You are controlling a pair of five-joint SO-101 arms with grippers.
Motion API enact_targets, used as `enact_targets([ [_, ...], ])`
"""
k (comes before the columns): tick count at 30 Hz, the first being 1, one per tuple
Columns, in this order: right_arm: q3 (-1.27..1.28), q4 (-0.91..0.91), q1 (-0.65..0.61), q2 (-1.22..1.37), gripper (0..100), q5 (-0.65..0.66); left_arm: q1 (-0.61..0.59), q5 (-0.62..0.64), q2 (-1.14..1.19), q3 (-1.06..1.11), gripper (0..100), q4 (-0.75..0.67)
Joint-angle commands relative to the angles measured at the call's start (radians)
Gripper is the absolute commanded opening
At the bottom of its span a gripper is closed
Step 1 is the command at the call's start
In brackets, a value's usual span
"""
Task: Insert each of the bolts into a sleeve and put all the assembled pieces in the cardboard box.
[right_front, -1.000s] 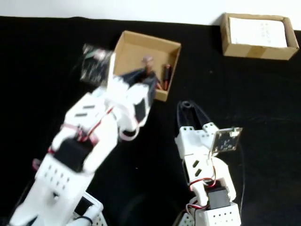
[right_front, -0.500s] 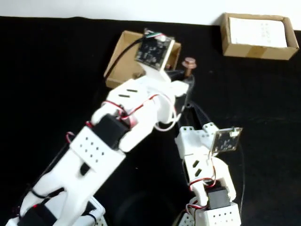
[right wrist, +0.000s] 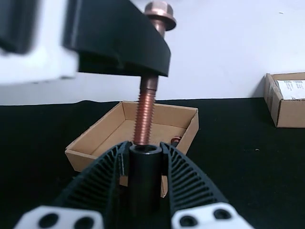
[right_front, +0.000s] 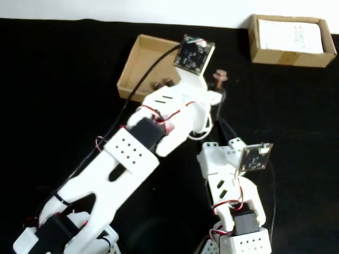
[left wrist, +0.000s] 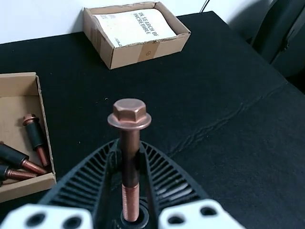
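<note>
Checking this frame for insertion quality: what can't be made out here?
- Left wrist view: the cardboard box is cut by the edge, so its piece count is unsure.
- High view: the left arm covers part of the box's inside.

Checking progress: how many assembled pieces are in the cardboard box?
3. One assembled piece lies along a side wall of the cardboard box; two more pieces lie together next to it. The box is cut off, so others may be hidden.
</note>
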Motion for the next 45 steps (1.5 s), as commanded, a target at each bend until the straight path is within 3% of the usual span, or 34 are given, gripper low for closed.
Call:
enact_targets([
  [1, 0.137, -0.025, -0.005, -0.002, 0.6, -0.005, 0.010, 0.006, 0.010, -0.051, 1, -0.026],
  [19, 0.137, -0.027, -0.004, -0.002, 0.6, -0.005, 0.031, 0.008, -0.031, -0.038, 1, 0.012],
  [39, 0.137, -0.027, -0.004, -0.005, 0.6, 0.000, 0.024, 0.000, -0.140, 0.242, 1, 0.005],
  [42, 0.137, -0.027, -0.004, -0.005, 0.6, 0.000, 0.018, 0.000, -0.147, 0.249, 10, 0.028],
  [45, 0.137, -0.027, -0.004, -0.004, 0.6, 0.000, 0.016, 0.000, -0.150, 0.222, 23, 0.141],
])
